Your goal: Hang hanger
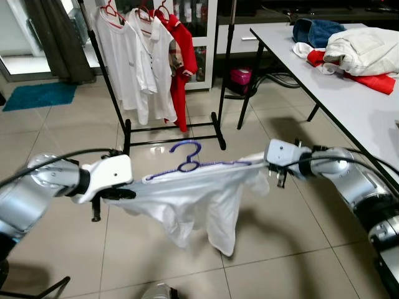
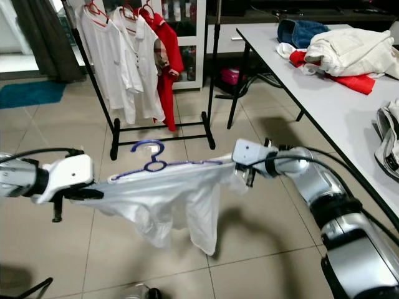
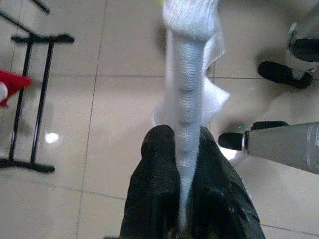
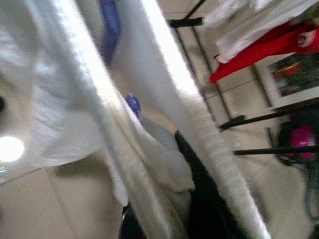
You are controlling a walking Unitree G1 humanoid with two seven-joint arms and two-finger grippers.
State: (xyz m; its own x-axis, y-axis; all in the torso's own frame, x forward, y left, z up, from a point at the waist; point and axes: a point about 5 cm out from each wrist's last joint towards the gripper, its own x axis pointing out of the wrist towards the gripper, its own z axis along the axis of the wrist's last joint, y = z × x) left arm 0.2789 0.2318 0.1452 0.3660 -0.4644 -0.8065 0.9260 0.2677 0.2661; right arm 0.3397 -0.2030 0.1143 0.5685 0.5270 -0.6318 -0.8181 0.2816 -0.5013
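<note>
A white shirt [image 1: 193, 202] on a blue plastic hanger [image 1: 187, 161] hangs stretched between my two arms above the tiled floor. My left gripper [image 1: 118, 194] is shut on the shirt's left shoulder; in the left wrist view the black fingers [image 3: 164, 184] pinch a fold of the white cloth [image 3: 187, 99]. My right gripper [image 1: 269, 169] is shut on the shirt's right shoulder, with white fabric [image 4: 149, 164] and the blue hanger [image 4: 110, 27] close before its wrist camera. The black clothes rack [image 1: 171, 134] with white and red garments [image 1: 149, 59] stands on the floor beyond the shirt.
A long white table [image 1: 349, 93] runs along the right, carrying a pile of clothes [image 1: 355, 50]. A second black post [image 1: 227, 56] rises on the rack. A blue mat [image 1: 40, 95] lies far left. Open tile floor lies between me and the rack.
</note>
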